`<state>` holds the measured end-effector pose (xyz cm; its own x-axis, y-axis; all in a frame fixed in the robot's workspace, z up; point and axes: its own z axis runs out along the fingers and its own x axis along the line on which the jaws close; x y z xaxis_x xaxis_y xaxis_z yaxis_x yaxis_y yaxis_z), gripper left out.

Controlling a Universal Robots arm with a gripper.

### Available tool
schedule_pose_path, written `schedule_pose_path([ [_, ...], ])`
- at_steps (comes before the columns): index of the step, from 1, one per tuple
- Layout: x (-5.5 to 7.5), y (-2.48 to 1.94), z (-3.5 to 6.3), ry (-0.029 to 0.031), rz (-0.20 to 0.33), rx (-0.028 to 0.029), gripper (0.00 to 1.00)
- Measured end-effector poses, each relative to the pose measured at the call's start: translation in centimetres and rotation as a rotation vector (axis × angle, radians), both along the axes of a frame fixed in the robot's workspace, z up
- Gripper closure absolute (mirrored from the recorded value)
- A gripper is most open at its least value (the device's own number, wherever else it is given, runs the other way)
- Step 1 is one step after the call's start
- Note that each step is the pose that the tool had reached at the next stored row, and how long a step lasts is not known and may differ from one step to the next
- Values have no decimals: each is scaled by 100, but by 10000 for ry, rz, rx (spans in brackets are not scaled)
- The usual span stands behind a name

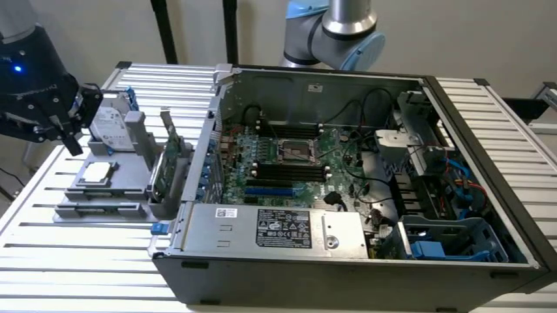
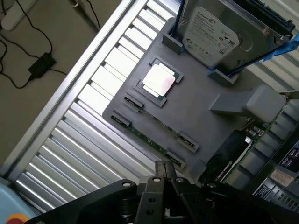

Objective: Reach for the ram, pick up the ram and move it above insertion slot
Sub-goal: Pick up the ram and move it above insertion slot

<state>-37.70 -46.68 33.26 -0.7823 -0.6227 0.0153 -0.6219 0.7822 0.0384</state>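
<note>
We judge the reach in hand: the gripper [image 2: 163, 173], shut and empty, hovers near the ram [image 2: 150, 135] — on its long edge along the holder's [image 2: 196, 109] edge opposite the hard drive [image 2: 210, 32]; grasping calls for opening first.

You're looking down on a grey tray [image 2: 196, 107] lying on the slatted table [image 2: 88, 140]. The gripper [image 2: 163, 169] is hanging over the tray's edge, fingers pressing together, holding nothing. The ram [image 2: 148, 139] is standing on its long edge in a groove between end clips, near the fingertips and apart from them. A CPU [image 2: 159, 80] is sitting in its square pocket just beyond the ram. The hard drive [image 2: 212, 32] is standing on edge in a bracket, label facing you, blue tape [image 2: 285, 46] sticking out beside it. A green card [image 2: 271, 120] is showing under a grey block. Cables [image 2: 18, 28] are trailing across the floor beside the table.
</note>
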Motion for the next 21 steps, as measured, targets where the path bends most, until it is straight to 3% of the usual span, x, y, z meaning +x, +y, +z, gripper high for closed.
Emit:
schedule_pose_path([
  [21, 0, 0, -8, -34, 3809, 0, 89],
])
